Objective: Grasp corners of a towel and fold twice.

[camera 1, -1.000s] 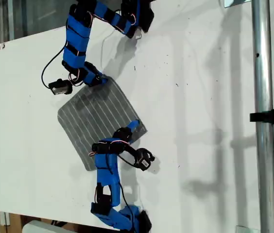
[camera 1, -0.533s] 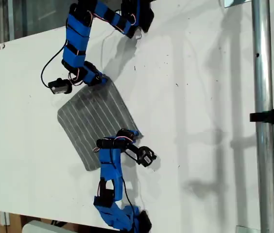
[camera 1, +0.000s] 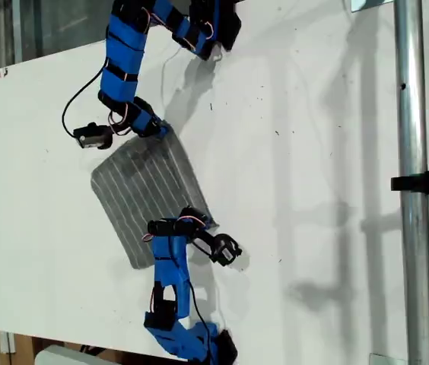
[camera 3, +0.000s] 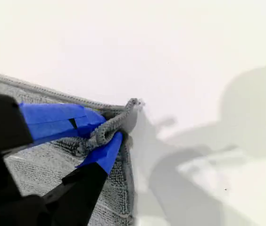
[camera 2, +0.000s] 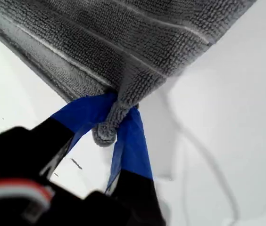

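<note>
No text, label, brand, number or sign can be read in any of the three views.
</note>
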{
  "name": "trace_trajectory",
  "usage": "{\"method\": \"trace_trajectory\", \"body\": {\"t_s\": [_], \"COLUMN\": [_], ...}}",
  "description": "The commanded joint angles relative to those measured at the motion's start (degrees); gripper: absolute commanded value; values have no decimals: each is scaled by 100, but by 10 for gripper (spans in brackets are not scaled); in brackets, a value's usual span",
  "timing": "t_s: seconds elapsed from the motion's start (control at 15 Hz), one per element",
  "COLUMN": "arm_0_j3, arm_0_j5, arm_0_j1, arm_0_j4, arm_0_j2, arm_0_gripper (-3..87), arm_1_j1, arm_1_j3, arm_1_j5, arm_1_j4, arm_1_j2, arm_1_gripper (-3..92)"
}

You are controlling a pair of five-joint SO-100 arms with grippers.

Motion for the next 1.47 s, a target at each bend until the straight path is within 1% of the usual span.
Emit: {"method": "trace_trajectory", "body": {"t_s": [0.0,0.07,0.2,0.33,0.4,0.47,0.53,0.67,0.73,0.87,1.0,1.07,1.13,1.2,1.4], "arm_0_j3": [290,378,483,431,492,773,1178,1890,2145,2707,3173,3278,3252,3243,3647], "arm_0_j5": [-176,-158,-545,-1099,-1292,-1318,-1213,-773,-571,-167,229,343,457,563,800], "arm_0_j1": [439,721,1397,2030,2153,2092,1828,1143,765,-105,-817,-1125,-1406,-1679,-2373], "arm_0_j4": [290,308,325,299,308,325,290,-9,-62,0,-18,26,176,264,229], "arm_0_j2": [984,1266,1705,2092,2268,2487,2707,3226,3480,3894,4245,4456,4685,5036,6293], "arm_0_gripper": [-8,-8,-8,-8,-8,-8,-8,-8,-8,-8,-8,-8,-8,-8,-8], "arm_1_j1": [-615,-993,-1942,-2918,-3094,-2936,-2531,-1775,-1433,-879,-466,-272,-79,88,378], "arm_1_j3": [88,299,527,308,123,105,158,-527,-1002,-2461,-4544,-5537,-5985,-5897,-4711], "arm_1_j5": [431,738,1521,2391,2584,2505,2197,1389,1020,343,-264,-439,-527,-554,-413], "arm_1_j4": [281,334,598,984,1090,1002,835,729,580,396,431,510,360,44,-1090], "arm_1_j2": [642,826,1143,1529,1749,1934,1898,1020,457,-1090,-2839,-3445,-3595,-3313,-1705], "arm_1_gripper": [-2,-3,-3,-3,-3,-3,-3,-3,-3,-3,-3,-3,-3,-3,-3]}}
